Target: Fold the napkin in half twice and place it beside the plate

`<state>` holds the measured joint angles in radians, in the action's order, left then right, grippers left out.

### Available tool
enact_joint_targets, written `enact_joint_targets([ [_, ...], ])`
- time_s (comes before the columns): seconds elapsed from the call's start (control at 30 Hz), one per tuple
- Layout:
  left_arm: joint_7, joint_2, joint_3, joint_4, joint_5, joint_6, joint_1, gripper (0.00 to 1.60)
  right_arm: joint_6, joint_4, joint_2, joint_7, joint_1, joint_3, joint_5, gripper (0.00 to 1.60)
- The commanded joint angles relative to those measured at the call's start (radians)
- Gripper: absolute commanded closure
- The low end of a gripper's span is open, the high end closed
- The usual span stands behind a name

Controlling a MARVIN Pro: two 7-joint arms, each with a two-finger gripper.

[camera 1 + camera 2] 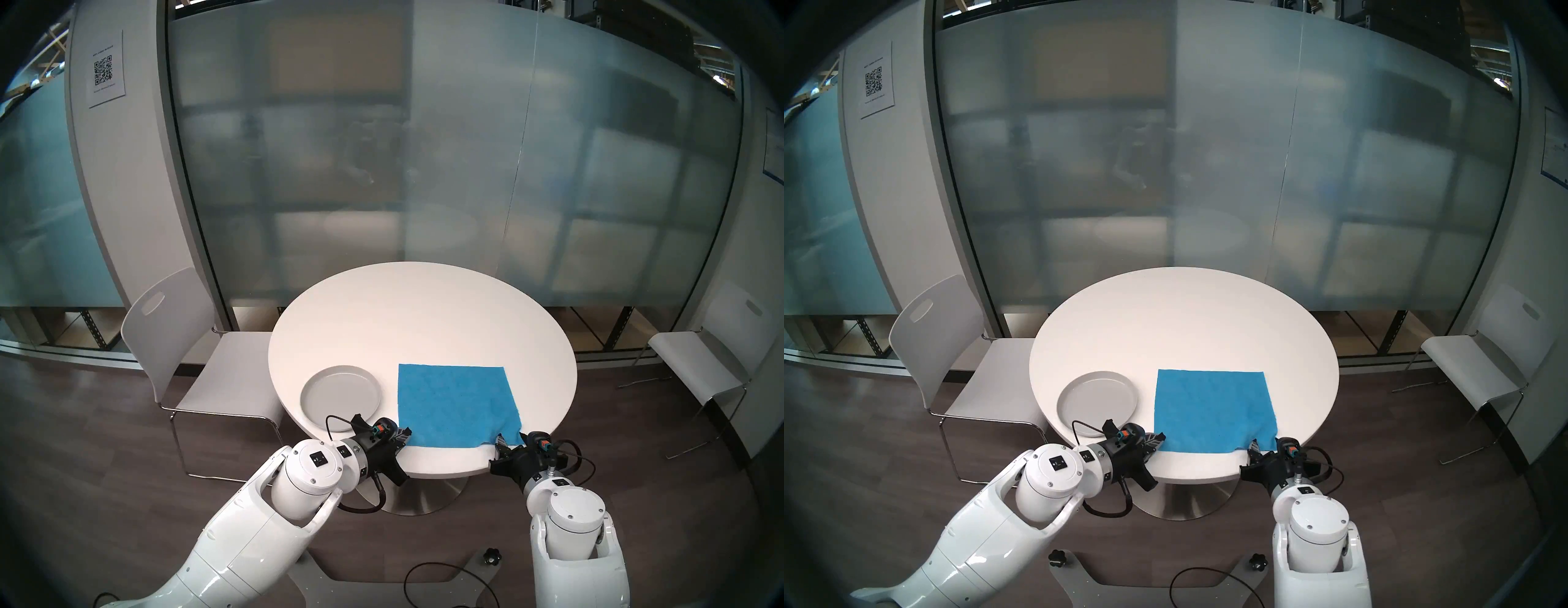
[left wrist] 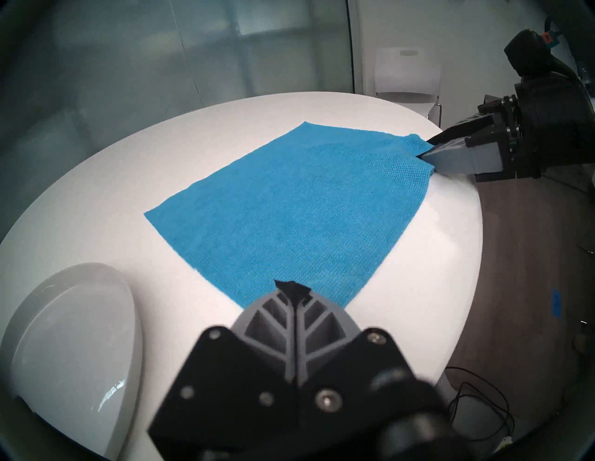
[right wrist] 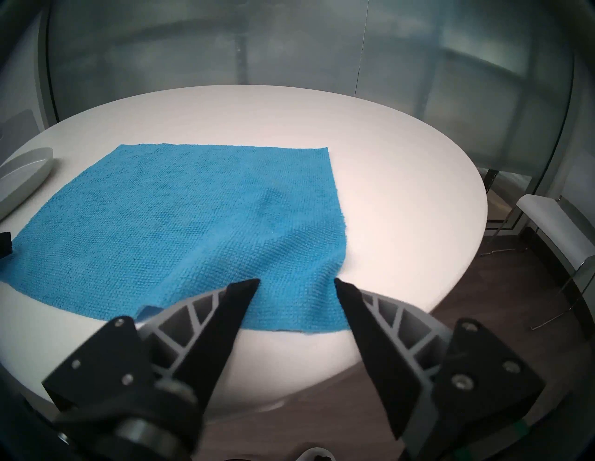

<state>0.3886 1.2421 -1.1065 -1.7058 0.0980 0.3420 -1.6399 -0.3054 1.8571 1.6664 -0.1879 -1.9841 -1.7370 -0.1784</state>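
Light: soft, even indoor light is falling from above on the table point(image 1: 424, 322), which is showing bright.
Shadows: only faint ones are lying beside the napkin point(image 2: 289, 206).
Glare: small highlights are glinting on the plate point(image 2: 109, 392).
Blur: close gripper housings are blurring in both wrist views.
Edges: fisheye bending and a dark rim are framing every view.
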Motion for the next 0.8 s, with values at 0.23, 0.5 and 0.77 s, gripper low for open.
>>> enact_joint_targets([
  [0.23, 0.016, -0.014, -0.003, -0.006, 0.019, -0.014, 0.014, 1.6, 0.006, 0.004, -0.003, -0.001, 0.014, 0.0, 0.003, 0.53],
  [0.5, 0.025, -0.013, 0.0, 0.008, 0.031, -0.019, 0.013, 1.6, 0.002, 0.007, -0.005, -0.001, 0.023, 0.006, -0.002, 0.82],
  [0.77, 0.03, -0.013, -0.001, 0.008, 0.038, -0.023, 0.012, 1.6, 0.004, 0.005, -0.01, -0.003, 0.034, 0.009, -0.004, 0.85],
])
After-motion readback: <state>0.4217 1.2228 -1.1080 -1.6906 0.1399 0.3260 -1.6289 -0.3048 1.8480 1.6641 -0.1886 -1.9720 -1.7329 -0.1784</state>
